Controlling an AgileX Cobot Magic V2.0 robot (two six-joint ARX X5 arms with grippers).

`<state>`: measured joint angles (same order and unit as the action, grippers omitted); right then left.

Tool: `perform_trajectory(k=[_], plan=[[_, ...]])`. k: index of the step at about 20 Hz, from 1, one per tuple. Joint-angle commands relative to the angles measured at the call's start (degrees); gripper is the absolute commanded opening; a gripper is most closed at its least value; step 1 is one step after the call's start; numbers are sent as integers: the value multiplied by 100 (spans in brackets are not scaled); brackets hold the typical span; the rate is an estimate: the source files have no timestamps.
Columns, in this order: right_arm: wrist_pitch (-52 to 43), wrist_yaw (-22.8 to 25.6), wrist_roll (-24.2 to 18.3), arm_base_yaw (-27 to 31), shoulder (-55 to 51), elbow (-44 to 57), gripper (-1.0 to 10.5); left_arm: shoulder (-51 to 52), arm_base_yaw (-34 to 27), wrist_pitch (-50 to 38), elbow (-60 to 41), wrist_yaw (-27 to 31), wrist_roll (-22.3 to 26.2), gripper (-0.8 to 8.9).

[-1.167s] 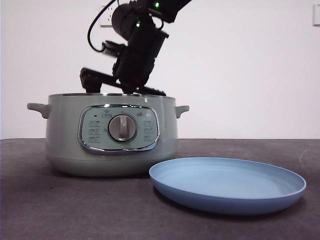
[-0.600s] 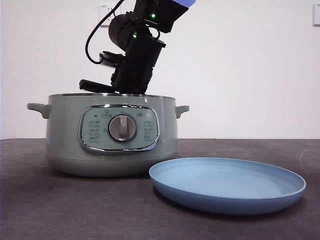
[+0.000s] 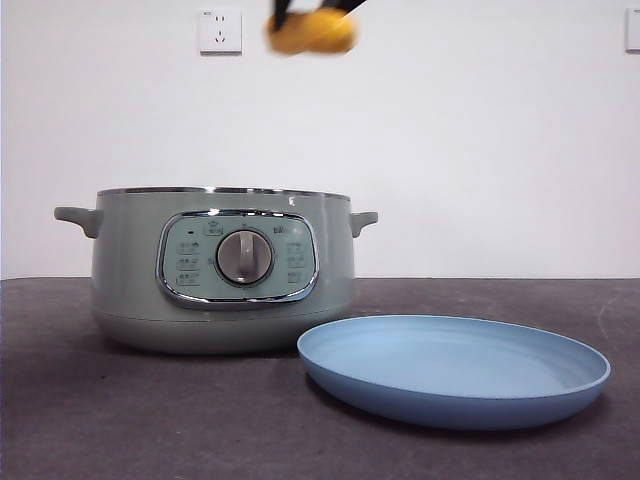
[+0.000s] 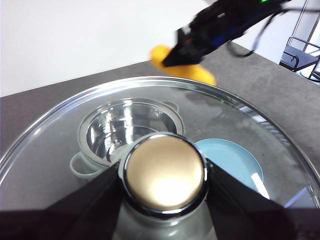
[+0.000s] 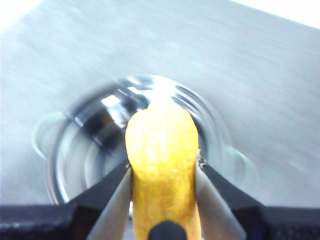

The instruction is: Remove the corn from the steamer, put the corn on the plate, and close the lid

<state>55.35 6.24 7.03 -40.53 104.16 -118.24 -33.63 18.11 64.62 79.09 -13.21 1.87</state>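
Observation:
The steamer (image 3: 223, 270), pale sage-green with a silver knob, stands open at the left of the table. My right gripper (image 3: 312, 8) is shut on the yellow-orange corn (image 3: 311, 32) and holds it high above the steamer, at the top edge of the front view. In the right wrist view the corn (image 5: 161, 170) sits between the jaws over the open steamer (image 5: 95, 140). My left gripper (image 4: 164, 175) is shut on the knob of the glass lid (image 4: 240, 120) and holds it up in the air. The light-blue plate (image 3: 455, 368) lies at the front right, empty.
A white wall socket (image 3: 220, 30) is on the back wall. Through the lid, the left wrist view shows the steamer (image 4: 127, 127) and the plate (image 4: 230, 160) below, and the right arm (image 4: 225, 25) with the corn (image 4: 185, 67).
The right gripper has risen out of the steamer with the corn in it, up to the top edge of the front view. The steamer and the plate have not moved.

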Motion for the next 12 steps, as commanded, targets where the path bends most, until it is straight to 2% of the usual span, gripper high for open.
perform_trajectory(k=[1, 4, 6, 8, 12], plan=[[400, 35, -162, 129, -361, 48, -17, 57, 0, -343, 87, -44, -13, -8], [645, 33, -205, 341, -863, 323, -17, 57, 0, -343, 87, -44, -11, -8], [612, 31, -203, 485, -1248, 848, -17, 57, 0, -343, 87, -44, -11, -8], [195, 7, -151, 634, -1751, 1759, -17, 57, 0, -345, 87, -44, -11, -8], [-1231, -42, 291, 826, -2756, 4089, -17, 57, 0, -345, 87, -44, -13, -8]])
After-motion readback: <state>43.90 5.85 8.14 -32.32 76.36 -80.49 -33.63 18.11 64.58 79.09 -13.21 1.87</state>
